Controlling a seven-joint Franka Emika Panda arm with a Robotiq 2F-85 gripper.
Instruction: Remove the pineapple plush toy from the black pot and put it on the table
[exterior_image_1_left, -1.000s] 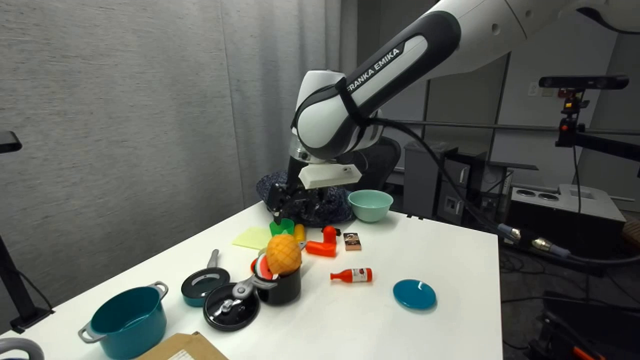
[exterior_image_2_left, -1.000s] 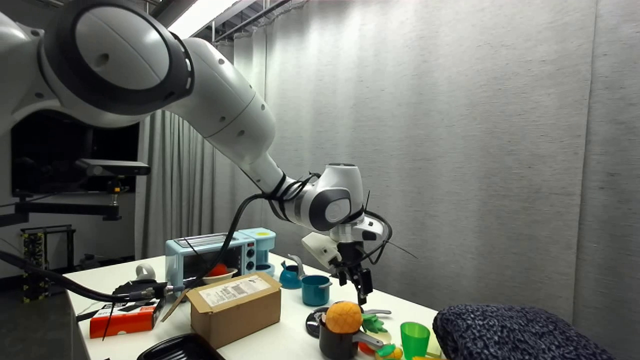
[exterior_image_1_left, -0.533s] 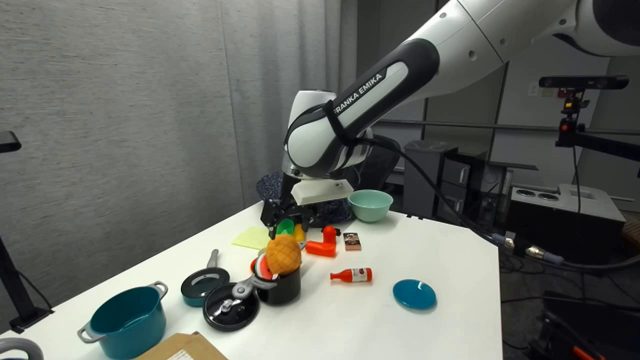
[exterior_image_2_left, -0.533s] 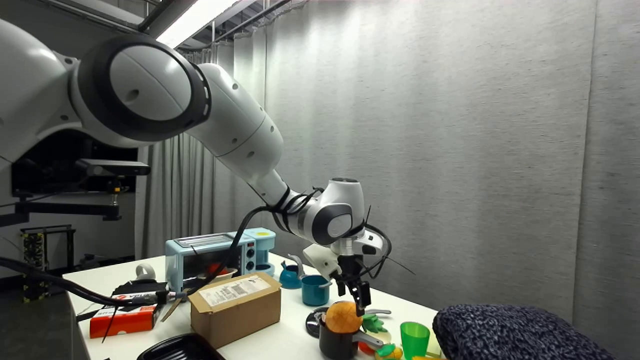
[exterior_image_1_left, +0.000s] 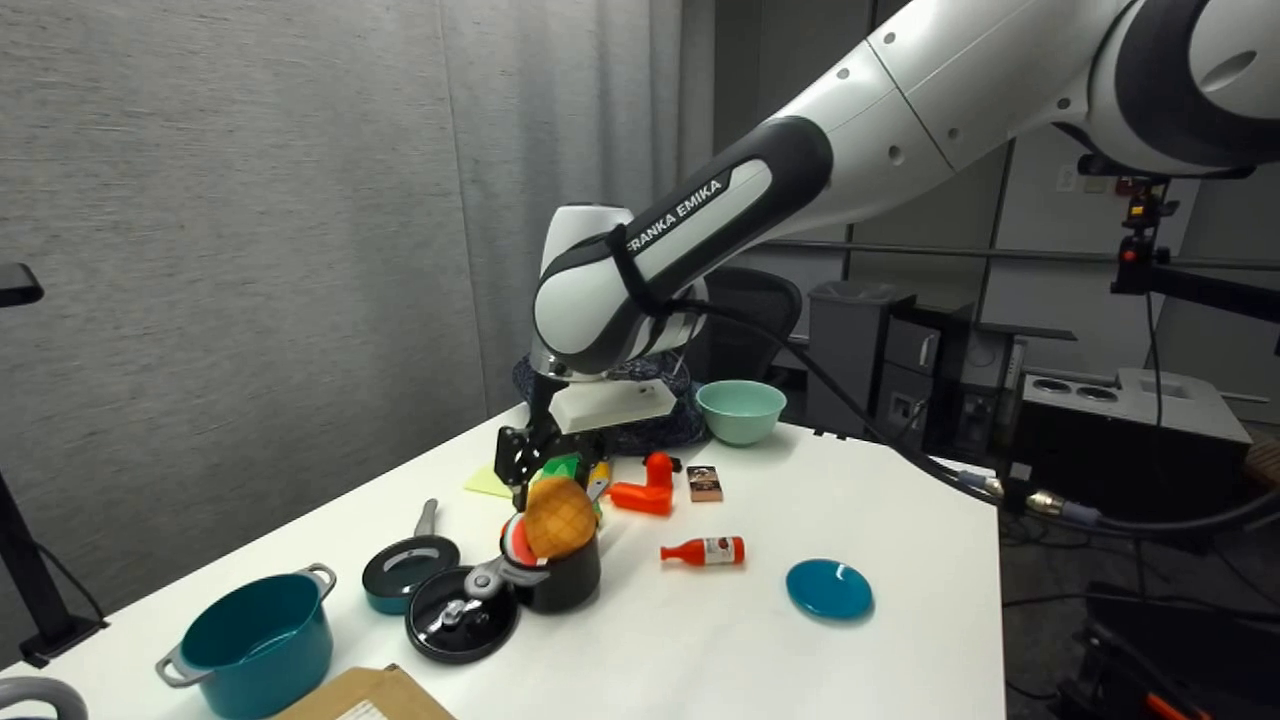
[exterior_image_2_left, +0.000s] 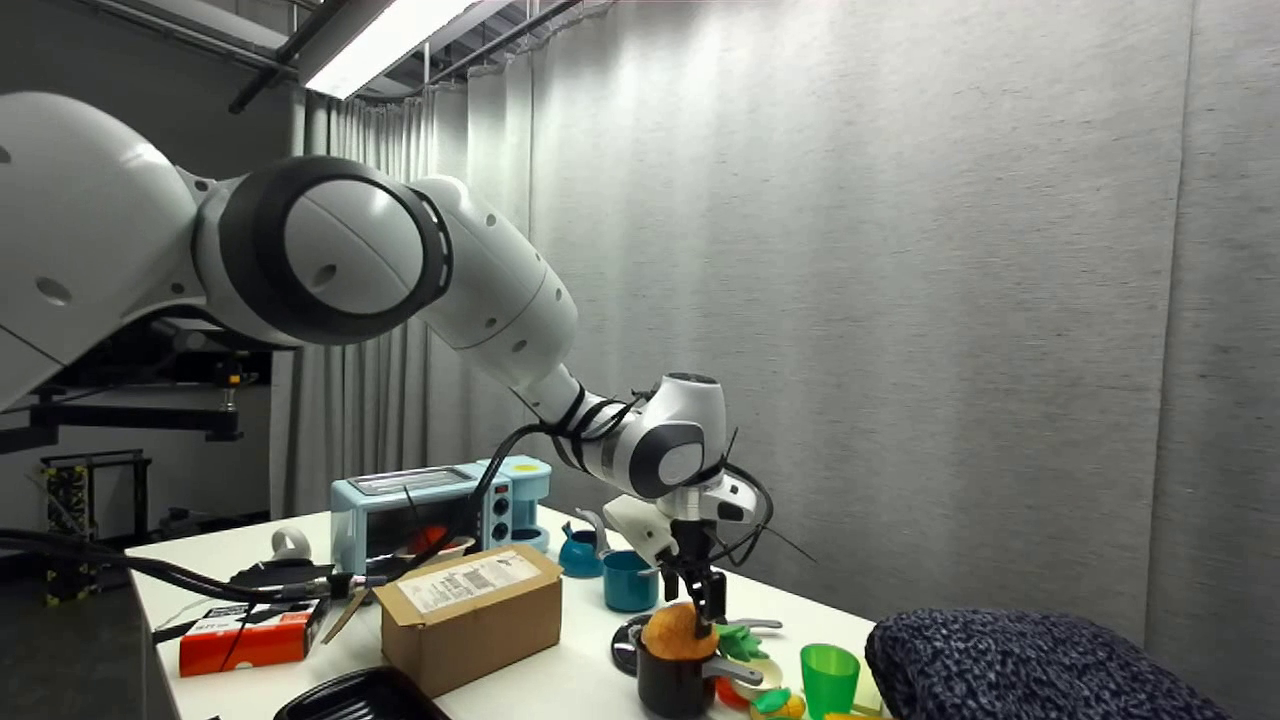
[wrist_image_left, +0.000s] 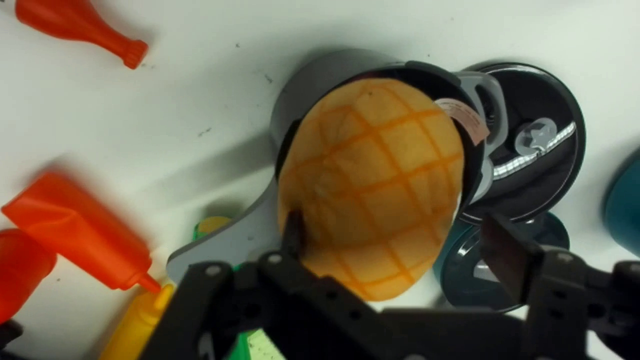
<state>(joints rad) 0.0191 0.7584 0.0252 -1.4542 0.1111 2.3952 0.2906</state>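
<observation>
The orange-yellow pineapple plush toy (exterior_image_1_left: 560, 518) (exterior_image_2_left: 672, 632) (wrist_image_left: 375, 150) sits in the black pot (exterior_image_1_left: 575, 580) (exterior_image_2_left: 665, 690) (wrist_image_left: 320, 82) and bulges above its rim. Its green leafy top shows at one side. The pot stands on the white table (exterior_image_1_left: 760, 650). My gripper (exterior_image_1_left: 557, 490) (exterior_image_2_left: 690, 602) (wrist_image_left: 392, 230) is open and low over the toy. In the wrist view the left finger overlaps the toy and seems to press into it. The right finger is apart from the toy, over the small pan beside it.
A black lid (exterior_image_1_left: 462, 612) and a small teal pan (exterior_image_1_left: 410, 568) lie close beside the pot. A teal pot (exterior_image_1_left: 260, 640), red bottle (exterior_image_1_left: 704, 551), blue plate (exterior_image_1_left: 829, 588) and mint bowl (exterior_image_1_left: 740, 411) stand around. A cardboard box (exterior_image_2_left: 475, 615) and green cup (exterior_image_2_left: 829, 680) show too.
The arm has moved down and toward the pot until the open gripper reached the toy. The toy has shifted and tilted slightly in the pot.
</observation>
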